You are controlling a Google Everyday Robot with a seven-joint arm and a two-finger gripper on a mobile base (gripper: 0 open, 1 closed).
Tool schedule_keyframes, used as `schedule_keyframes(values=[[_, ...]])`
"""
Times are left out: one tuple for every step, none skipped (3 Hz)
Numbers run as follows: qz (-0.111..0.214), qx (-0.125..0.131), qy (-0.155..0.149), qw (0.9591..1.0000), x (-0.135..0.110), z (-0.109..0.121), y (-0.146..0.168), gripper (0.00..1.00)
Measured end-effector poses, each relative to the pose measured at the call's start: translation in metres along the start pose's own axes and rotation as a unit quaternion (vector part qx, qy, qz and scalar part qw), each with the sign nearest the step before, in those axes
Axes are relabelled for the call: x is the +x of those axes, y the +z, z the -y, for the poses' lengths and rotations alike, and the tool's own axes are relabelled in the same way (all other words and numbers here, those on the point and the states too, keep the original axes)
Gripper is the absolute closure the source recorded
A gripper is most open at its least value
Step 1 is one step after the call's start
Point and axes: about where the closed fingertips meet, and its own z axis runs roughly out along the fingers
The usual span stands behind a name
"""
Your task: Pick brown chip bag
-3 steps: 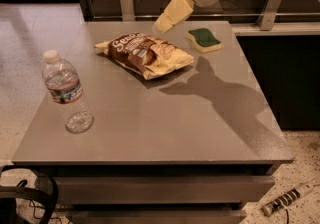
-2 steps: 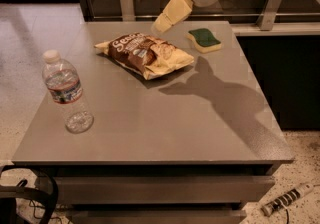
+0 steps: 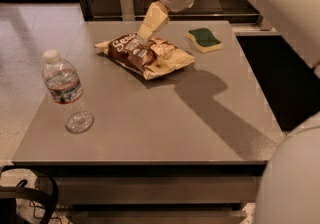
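Fingers (image 3: 146, 30) tilt down, tips at far edge of the brown chip bag (image 3: 145, 57) on the desk (image 3: 200, 118). Can't tell if they're parted or clenched. Sponge (image 3: 204, 39) sits to their right, apart.

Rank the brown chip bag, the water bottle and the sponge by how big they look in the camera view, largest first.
1. brown chip bag, with the gripper at its far edge.
2. water bottle, not far behind; it stands nearer the camera, so this gap is unsure.
3. sponge, clearly smallest.
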Motion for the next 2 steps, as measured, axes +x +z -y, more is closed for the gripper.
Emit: schedule_keyframes(values=[[-0.06,-0.002,0.006,0.9982,-0.006,-0.001,0.037,0.0],[-0.097,-0.014,0.019,0.995,-0.002,-0.001,0.065,0.0]])
